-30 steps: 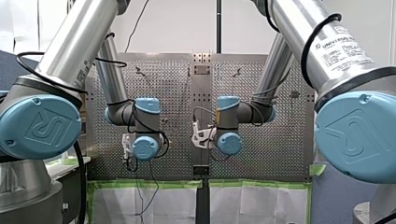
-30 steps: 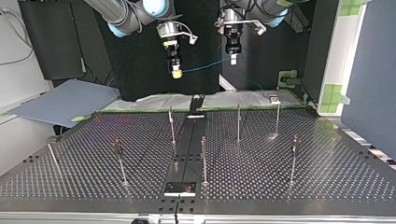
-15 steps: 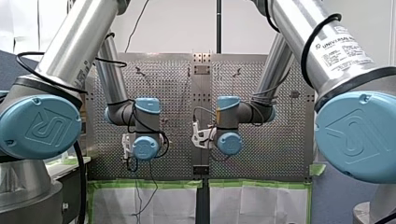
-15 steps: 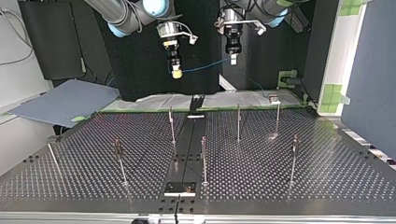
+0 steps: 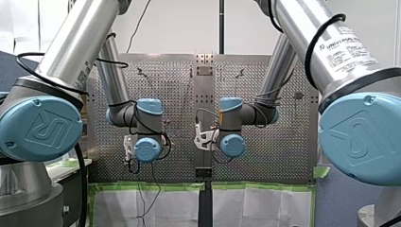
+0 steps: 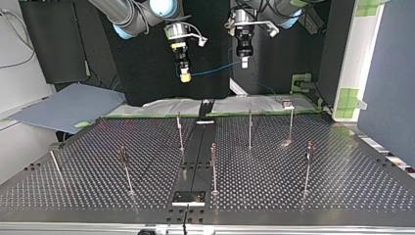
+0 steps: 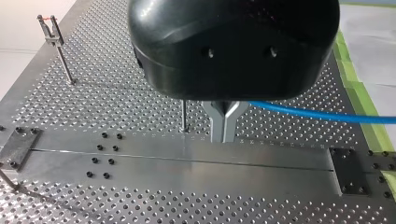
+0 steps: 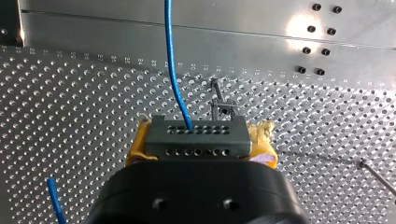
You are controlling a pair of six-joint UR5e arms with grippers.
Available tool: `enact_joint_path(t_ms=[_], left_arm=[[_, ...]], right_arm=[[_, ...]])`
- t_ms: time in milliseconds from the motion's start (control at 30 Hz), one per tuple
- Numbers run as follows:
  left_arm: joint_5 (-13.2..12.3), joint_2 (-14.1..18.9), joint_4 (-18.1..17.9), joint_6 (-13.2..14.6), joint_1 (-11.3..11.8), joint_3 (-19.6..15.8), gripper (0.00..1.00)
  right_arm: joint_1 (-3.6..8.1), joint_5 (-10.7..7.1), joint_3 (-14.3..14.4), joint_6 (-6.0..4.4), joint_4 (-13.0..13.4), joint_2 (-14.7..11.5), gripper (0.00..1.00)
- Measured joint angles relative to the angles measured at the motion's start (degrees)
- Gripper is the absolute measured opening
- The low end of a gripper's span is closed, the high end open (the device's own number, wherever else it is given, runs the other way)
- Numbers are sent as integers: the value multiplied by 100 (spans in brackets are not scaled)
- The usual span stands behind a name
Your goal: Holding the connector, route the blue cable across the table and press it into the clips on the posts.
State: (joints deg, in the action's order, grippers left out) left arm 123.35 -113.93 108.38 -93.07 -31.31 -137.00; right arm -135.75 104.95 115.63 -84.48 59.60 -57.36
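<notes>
Connector (image 8: 196,134), a grey block w/ rows of holes, is clamped btwn the yellow pads (image 8: 136,148) of the right end effector (image 6: 184,75). Blue cable (image 8: 173,60) leaves the connector's face. In the top view it spans the air across to the left end effector (image 7: 223,133), whose metal fingers are pinched together on it. In the left wrist view the cable exits sideways from them. Both end effectors hang well abv the perforated tabletop (image 6: 323,196), near its far edge in the top view. Thin posts (image 6: 250,128) w/ clips stand upright on the tabletop below, and the cable is apart from all of them.
</notes>
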Motion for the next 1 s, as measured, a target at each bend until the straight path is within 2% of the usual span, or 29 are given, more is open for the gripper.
enact_joint_path(t_ms=[433, 633, 867, 1000], left_arm=[[13, 43, 39, 10, 35, -42, 0], [25, 283, 282, 17, 84, -281, 0], [26, 639, 406, 18, 87, -407, 0], [26, 739, 412, 18, 88, -411, 0]], right_arm=[[-19, 21, -20, -10, -19, 20, 0], [-170, 98, -170, -25, -255, 255, 0], [-191, 106, -191, -26, -591, 591, 0], [-193, 105, -192, -26, -807, 766, 0]])
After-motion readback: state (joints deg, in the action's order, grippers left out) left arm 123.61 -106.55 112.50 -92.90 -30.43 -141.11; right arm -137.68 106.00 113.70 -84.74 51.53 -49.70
